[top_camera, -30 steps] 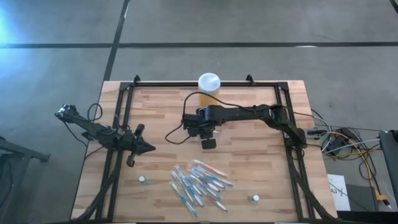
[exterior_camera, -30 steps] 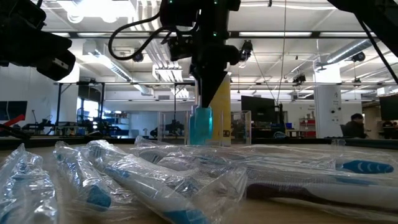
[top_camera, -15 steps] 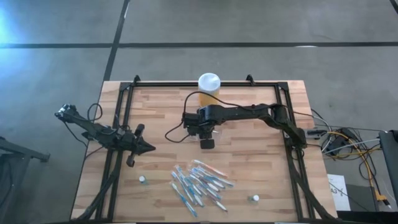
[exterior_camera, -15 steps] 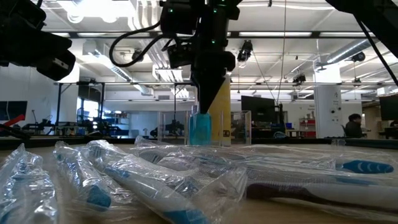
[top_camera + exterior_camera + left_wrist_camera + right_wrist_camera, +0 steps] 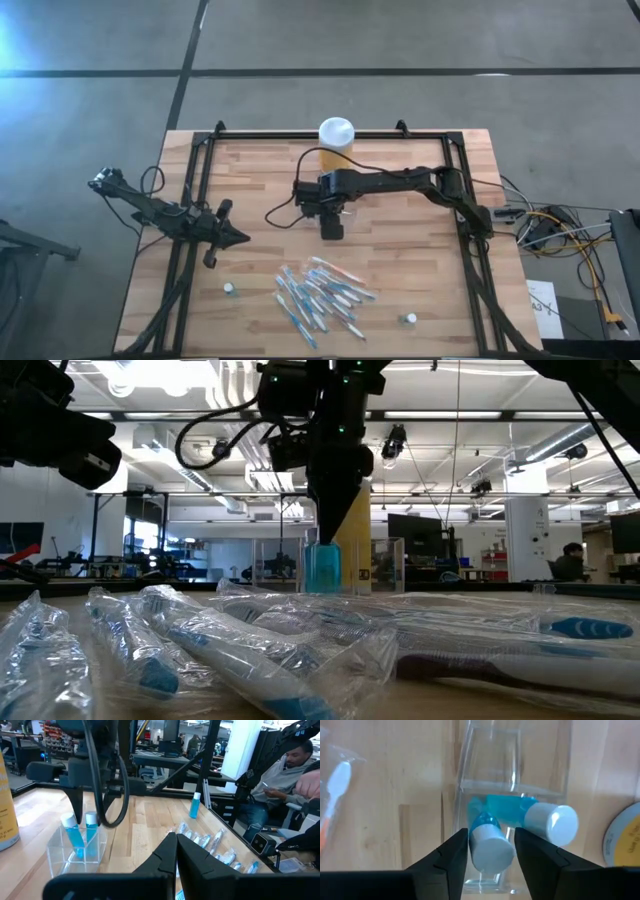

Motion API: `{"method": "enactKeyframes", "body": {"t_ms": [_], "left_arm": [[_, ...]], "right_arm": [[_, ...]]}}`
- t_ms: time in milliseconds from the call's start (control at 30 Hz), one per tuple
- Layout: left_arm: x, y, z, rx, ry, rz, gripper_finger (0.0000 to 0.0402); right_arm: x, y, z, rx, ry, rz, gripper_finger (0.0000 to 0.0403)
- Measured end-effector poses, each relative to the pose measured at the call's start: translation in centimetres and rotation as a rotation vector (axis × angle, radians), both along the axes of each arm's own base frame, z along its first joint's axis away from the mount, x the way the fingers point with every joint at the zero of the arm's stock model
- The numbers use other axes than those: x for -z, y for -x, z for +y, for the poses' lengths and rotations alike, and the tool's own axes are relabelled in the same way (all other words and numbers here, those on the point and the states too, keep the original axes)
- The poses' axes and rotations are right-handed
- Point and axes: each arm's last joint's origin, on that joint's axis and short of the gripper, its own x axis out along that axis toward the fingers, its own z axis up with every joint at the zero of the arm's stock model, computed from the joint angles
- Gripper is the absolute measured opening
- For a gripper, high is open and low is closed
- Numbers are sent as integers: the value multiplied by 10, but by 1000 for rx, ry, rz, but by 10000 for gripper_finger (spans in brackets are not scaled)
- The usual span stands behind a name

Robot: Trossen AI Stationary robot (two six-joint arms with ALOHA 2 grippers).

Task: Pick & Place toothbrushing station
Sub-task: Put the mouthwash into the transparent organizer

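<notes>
Clear toothbrushing station (image 5: 512, 810) standing mid-table just in front of yellow jar (image 5: 335, 150), two blue white-capped tubes (image 5: 79, 834) inside, no lettering legible on them; right gripper (image 5: 491, 852) directly above, fingers parted either side of one tube's cap, gripping nothing; left gripper (image 5: 176, 851) closed, empty, parked at left.

The text "A3" is legible on the white sheet right of the table.
</notes>
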Motion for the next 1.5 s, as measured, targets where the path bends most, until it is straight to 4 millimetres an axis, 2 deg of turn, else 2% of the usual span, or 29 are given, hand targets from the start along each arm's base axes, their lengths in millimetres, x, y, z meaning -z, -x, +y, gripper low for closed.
{"method": "enactKeyframes", "body": {"t_ms": [233,433,700,800,967,1067,1133,1300,1500], "left_arm": [[0,0,0,0,0,0,12],[0,0,0,0,0,0,12],[0,0,0,0,1,0,12],[0,0,0,0,1,1,12],[0,0,0,-1,5,5,12],[1,0,0,-3,23,10,12],[1,0,0,-5,41,13,12],[1,0,0,-6,51,15,12],[0,0,0,-19,64,5,12]], "right_arm": [[-17,-1,0,1,1,-19,175],[-38,8,2,15,-6,38,173],[-86,25,7,-34,-17,-71,157],[-114,39,9,-61,-49,-174,145],[-176,76,23,-173,-170,-564,120],[-197,111,31,-214,-168,-741,103],[-202,138,35,-215,-176,-822,90],[-196,210,37,-132,-174,-1015,55],[-155,266,38,-97,-253,-1242,20]]}}
